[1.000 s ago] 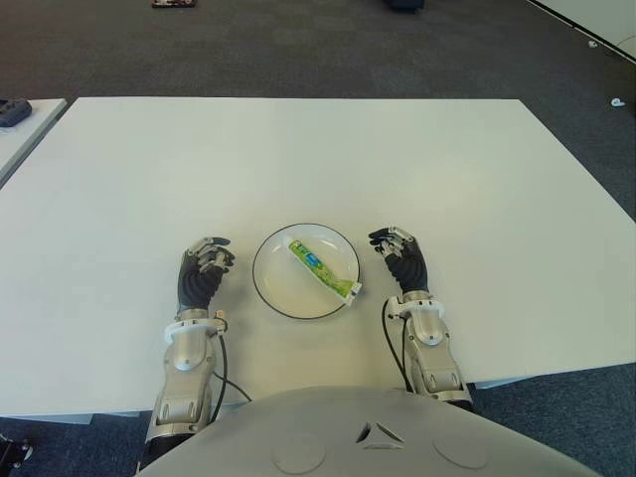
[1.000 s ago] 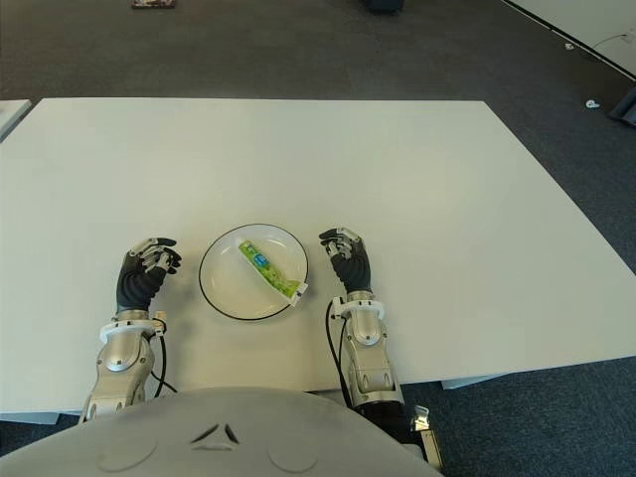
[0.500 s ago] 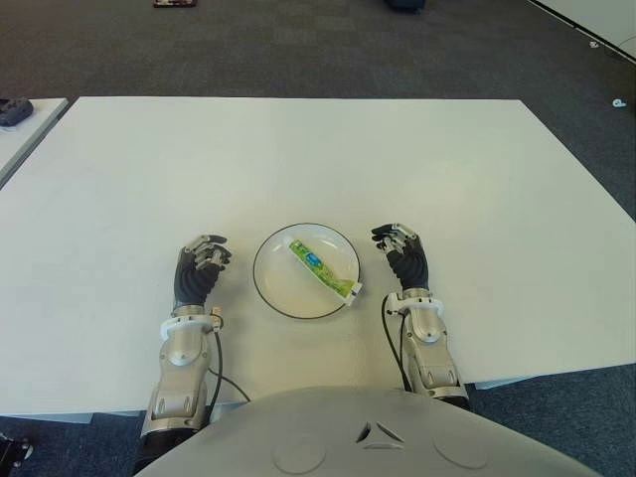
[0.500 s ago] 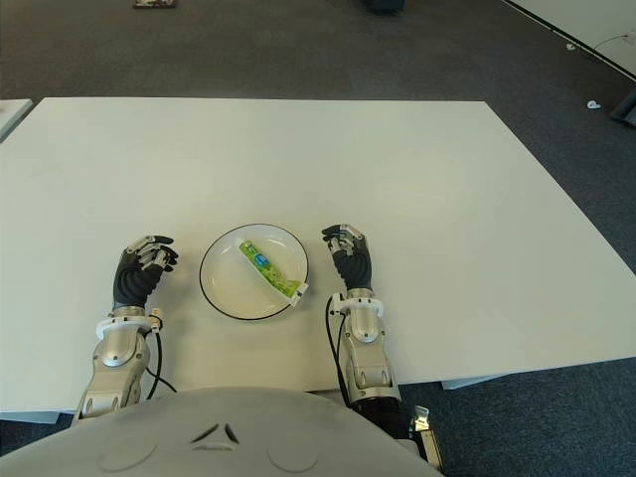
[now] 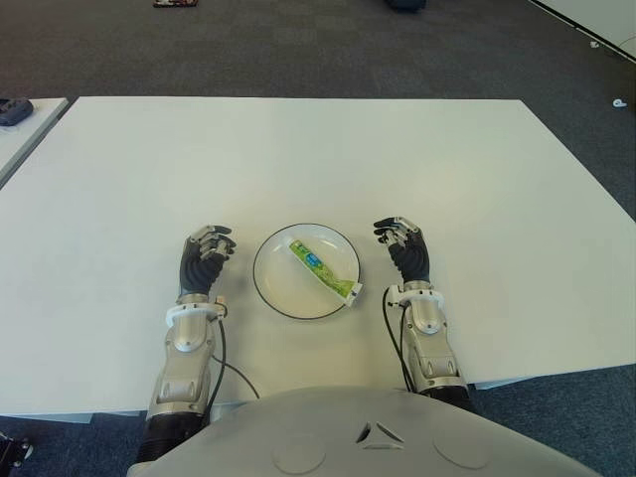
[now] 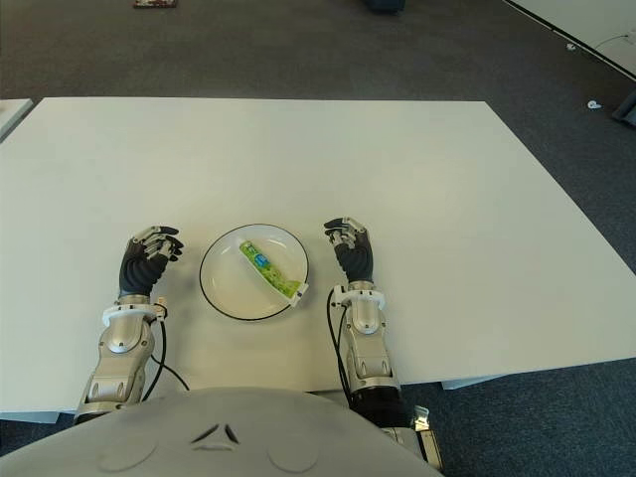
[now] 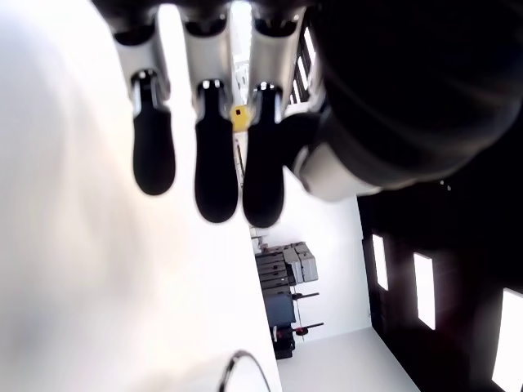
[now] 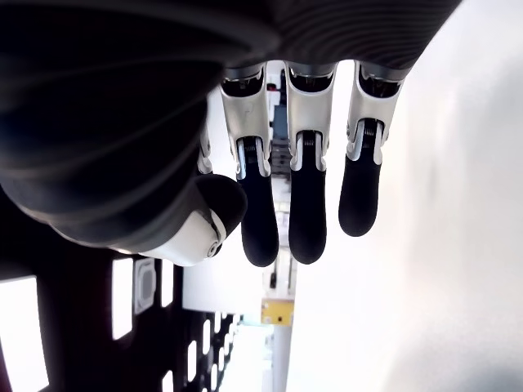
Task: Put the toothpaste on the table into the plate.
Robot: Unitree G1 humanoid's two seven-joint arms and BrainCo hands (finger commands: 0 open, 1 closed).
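Toothpaste (image 5: 323, 265) lies inside plate (image 5: 275, 291), flat, set diagonally: far end toward the robot's left, near end toward its right, that near end at the rim on the right side. Small tube, green and white, a blue patch about midway along its body, the near end paler and squared off.

Plate round, white, thin dark rim, on white table (image 5: 298, 159), near the front edge and between the two hands.

Left hand (image 5: 202, 261) shows just left of the plate, apart from it. Fingers (image 7: 216, 175) loosely bent, spaced from each other, nothing between them or in the palm.

Right hand (image 5: 406, 249) shows just right of the plate, also apart from it. Fingers (image 8: 306, 204) hang relaxed and slightly curved, thumb off to one side, holding nothing.

Whether either hand touches the tabletop: cannot tell.

Dark carpet (image 5: 298, 45) beyond the far edge of the table
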